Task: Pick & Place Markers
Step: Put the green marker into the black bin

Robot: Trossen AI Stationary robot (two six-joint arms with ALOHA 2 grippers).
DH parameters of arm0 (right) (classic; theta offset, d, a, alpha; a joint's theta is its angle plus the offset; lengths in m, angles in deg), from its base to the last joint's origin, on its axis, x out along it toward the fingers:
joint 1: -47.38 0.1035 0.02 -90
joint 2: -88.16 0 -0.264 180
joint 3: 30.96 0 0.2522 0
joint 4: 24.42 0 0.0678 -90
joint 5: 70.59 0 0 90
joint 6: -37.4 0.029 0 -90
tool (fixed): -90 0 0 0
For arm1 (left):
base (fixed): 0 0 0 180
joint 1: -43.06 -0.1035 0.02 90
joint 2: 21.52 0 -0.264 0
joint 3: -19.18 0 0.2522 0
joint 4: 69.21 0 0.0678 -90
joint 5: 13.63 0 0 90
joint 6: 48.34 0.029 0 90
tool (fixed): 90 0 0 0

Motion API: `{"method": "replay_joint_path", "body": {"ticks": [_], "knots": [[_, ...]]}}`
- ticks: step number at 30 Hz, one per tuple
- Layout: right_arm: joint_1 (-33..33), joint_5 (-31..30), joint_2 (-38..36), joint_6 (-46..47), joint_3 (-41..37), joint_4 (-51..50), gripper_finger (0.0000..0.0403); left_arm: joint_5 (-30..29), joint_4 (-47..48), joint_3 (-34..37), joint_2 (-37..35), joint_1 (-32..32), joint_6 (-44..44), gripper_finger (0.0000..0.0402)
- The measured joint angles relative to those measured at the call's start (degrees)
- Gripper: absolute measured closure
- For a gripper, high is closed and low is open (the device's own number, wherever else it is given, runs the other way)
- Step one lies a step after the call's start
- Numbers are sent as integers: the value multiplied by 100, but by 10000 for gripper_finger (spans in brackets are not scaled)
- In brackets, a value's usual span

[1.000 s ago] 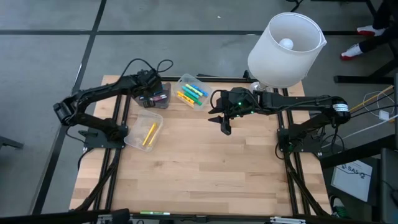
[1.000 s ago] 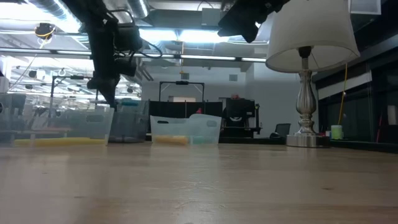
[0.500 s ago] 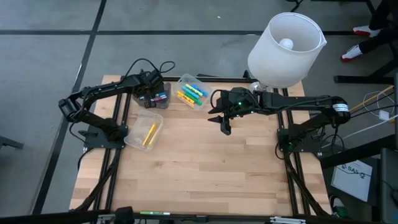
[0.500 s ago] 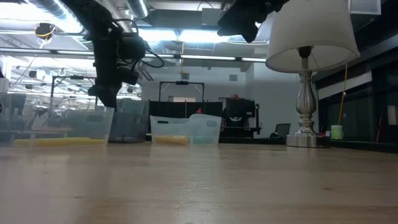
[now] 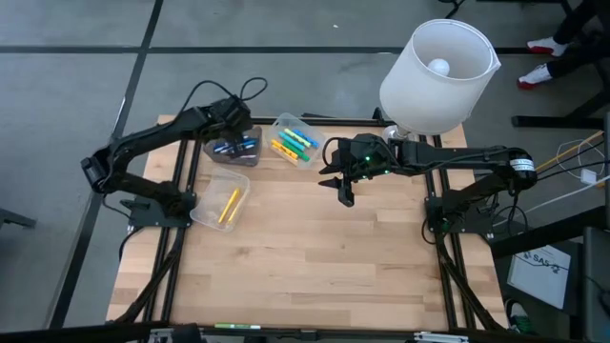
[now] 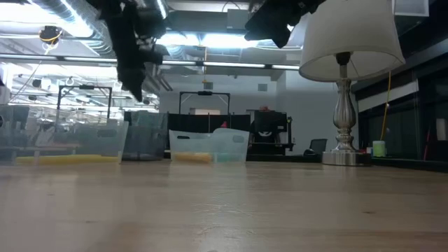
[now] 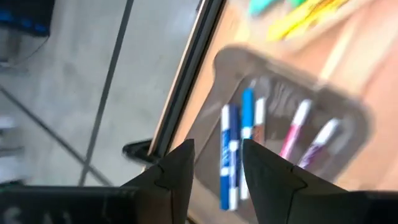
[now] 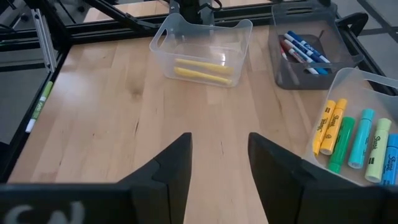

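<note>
Blue and pink markers (image 7: 239, 148) lie in a dark bin (image 5: 250, 157) at the table's far left. My left gripper (image 7: 217, 174) hangs open above that bin (image 5: 232, 122), with nothing between its fingers. Green, yellow and blue markers (image 5: 294, 143) lie in a clear bin (image 8: 323, 102) to the right of the dark one. Yellow markers (image 8: 199, 70) lie in another clear bin (image 5: 208, 214) nearer the left edge. My right gripper (image 5: 345, 193) hovers open above the bare table, right of the bins.
A white-shaded lamp (image 5: 438, 71) stands at the far right corner, its metal base (image 6: 341, 155) on the table. The near half of the wooden table (image 5: 315, 276) is bare. Black frame rails (image 5: 176, 257) run along the table's sides.
My left gripper has risen from the dark bin and drawn a little toward the table's far edge. The bin's blue markers, partly covered from above by the gripper before, now show more.
</note>
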Motion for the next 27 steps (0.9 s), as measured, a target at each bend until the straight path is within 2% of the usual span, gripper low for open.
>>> {"method": "replay_joint_path", "body": {"ticks": [9, 22, 27], "knots": [[-2, 2, 0, 0, 0, 0, 247, 446, 29, -204, -505, 951, -952, 278], [0, 2, 0, 13, 0, -2, 247, 2251, -360, -210, -1141, 2665, -2876, 285], [11, 4, 0, 26, 0, -2, 247, 2356, -615, -211, -1161, 3384, -3558, 289]]}}
